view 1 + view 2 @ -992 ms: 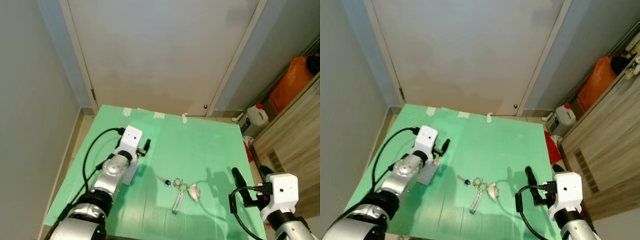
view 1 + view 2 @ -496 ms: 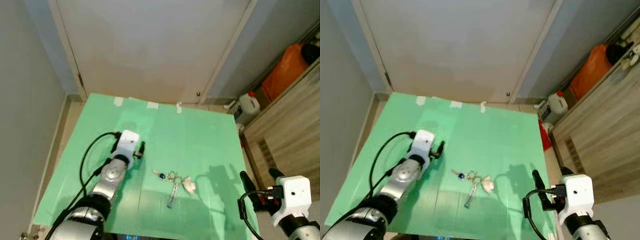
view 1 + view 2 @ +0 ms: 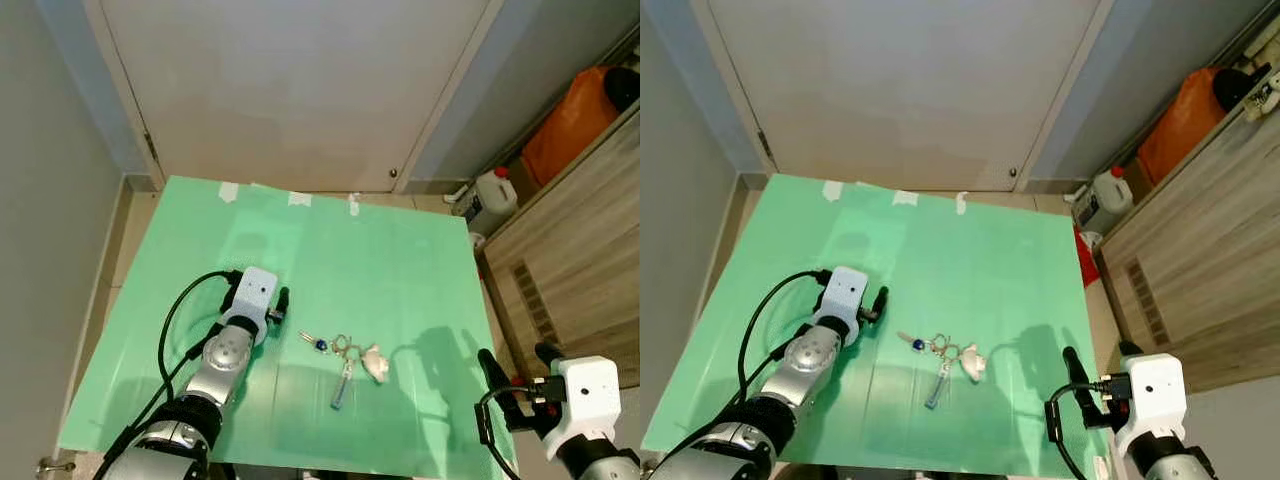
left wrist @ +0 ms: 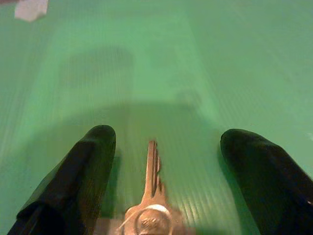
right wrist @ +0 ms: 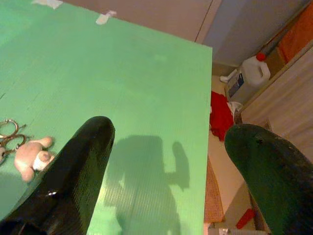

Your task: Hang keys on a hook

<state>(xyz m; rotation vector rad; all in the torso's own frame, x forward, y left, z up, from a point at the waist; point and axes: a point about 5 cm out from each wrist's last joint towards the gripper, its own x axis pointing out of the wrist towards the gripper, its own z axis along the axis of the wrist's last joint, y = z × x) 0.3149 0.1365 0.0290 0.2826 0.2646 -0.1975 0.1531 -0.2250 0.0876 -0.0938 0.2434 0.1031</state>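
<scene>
Green mat [image 3: 400, 270]: covers table top mid-frame, taped at its far edge below a white door [image 3: 300, 90].
Keys [image 3: 340, 352]: flat on mat, centre-low in head view; ring bunch with a blue-capped key, a pale bear charm [image 3: 375, 364], a strip fob [image 3: 340, 392].
Left gripper [image 4: 161, 161]: fingers spread wide, low over mat, straddling one silver key [image 4: 152, 171]; not pinching it.
Right gripper [image 5: 166, 147]: fingers spread, holding nothing, lower right of frame, well apart from keys.
Right edge: white jug [image 3: 488, 195], orange bag [image 3: 575, 125], wood cabinet [image 3: 570, 250].
</scene>
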